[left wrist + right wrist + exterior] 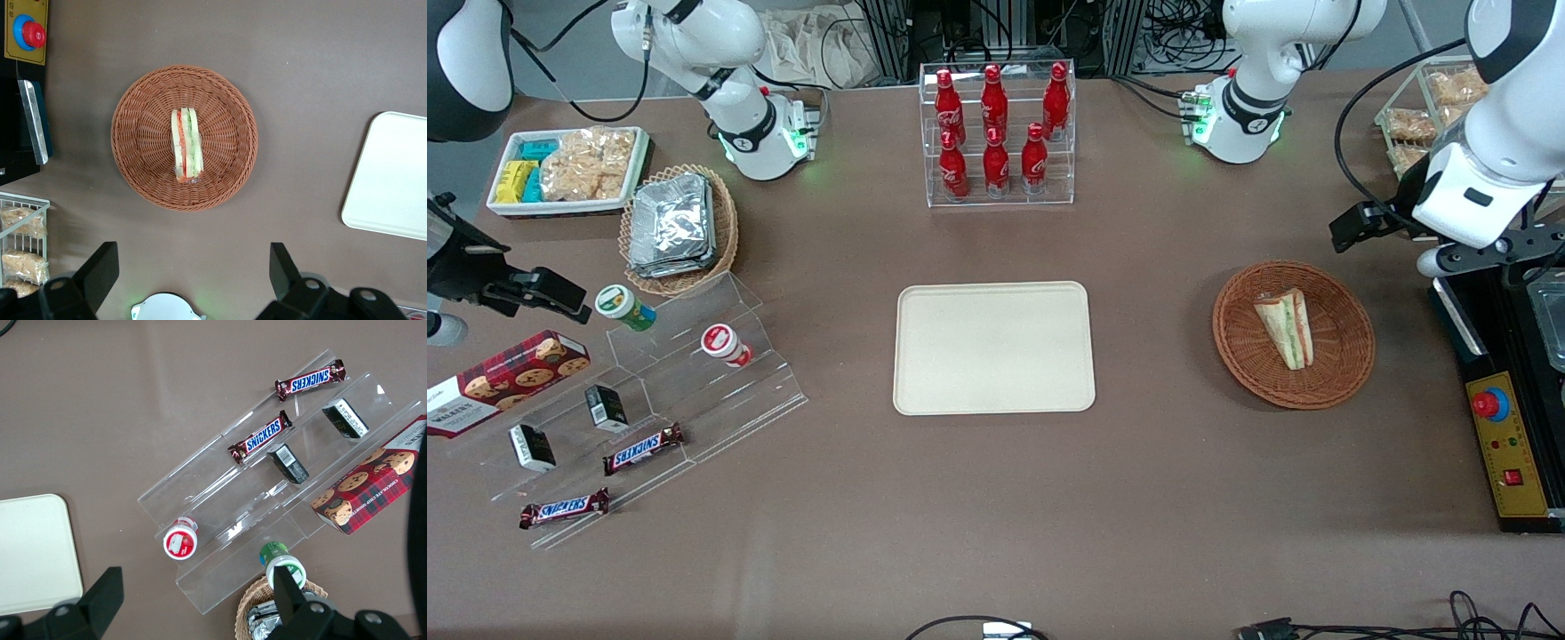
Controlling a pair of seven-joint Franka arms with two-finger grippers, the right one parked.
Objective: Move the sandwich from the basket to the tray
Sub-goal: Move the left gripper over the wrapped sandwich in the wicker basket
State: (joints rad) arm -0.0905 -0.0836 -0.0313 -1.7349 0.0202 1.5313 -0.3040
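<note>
Left wrist view: gripper hangs spread wide, above the table, sandwich lying in the basket.

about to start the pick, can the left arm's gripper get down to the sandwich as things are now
Probably yes: the gripper is open and raised, and the sandwich lies uncovered in the wicker basket.

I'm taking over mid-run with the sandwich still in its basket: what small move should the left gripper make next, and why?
Probably lower the gripper straight toward the sandwich. Its fingers are spread wide and hold nothing, and it sits high above the table, while the sandwich lies untouched in the basket and the tray holds nothing.
</note>
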